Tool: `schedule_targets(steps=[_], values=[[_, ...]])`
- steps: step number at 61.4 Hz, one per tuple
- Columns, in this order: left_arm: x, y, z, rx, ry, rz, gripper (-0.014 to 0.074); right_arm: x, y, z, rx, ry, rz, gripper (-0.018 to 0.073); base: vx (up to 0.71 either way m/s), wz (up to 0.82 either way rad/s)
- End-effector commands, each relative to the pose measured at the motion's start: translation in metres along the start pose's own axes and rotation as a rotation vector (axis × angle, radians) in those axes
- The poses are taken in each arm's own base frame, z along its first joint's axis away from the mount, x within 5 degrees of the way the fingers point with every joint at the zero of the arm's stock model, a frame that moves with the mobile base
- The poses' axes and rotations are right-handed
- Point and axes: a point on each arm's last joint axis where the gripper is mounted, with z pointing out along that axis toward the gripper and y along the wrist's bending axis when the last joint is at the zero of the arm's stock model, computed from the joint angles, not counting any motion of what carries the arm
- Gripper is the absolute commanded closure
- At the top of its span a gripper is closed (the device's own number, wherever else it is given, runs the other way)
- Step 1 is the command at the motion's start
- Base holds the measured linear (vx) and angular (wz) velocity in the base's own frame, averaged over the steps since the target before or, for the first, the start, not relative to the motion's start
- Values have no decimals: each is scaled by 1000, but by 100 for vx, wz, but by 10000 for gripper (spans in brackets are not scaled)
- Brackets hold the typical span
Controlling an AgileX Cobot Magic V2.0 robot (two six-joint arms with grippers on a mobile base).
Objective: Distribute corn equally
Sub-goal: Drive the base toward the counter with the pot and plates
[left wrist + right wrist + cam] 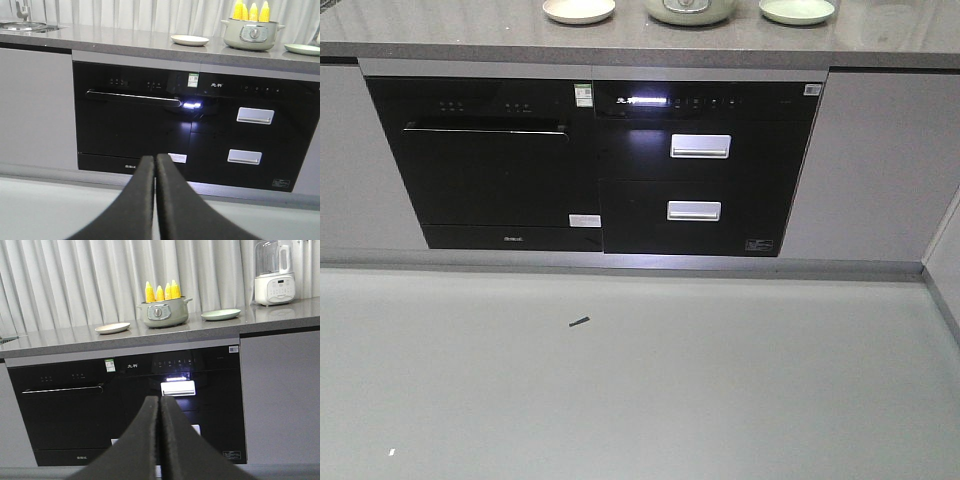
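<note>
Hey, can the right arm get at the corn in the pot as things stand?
Probably not yet. The right gripper is shut and looks well back from the counter, while the corn stands upright in the pot on top. Nothing covers it, so moving closer should open the way.

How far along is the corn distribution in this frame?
Nothing done: four corn cobs stand in the pot; the cream plate and green plate are bare. Nothing in hand: left gripper and right gripper are shut, empty, short of the counter. Every transfer remains.
</note>
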Motion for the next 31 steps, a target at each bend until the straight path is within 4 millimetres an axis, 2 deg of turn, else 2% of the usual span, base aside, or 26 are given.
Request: schedule_targets(steps=[1,31], values=[[-7,-2,-1,29,-91,-11,603,-3,1,0,-19,-58,-25,561,11,-1],[-7,-2,-1,29,-91,-11,603,-3,1,0,-19,-58,-25,561,11,-4]])
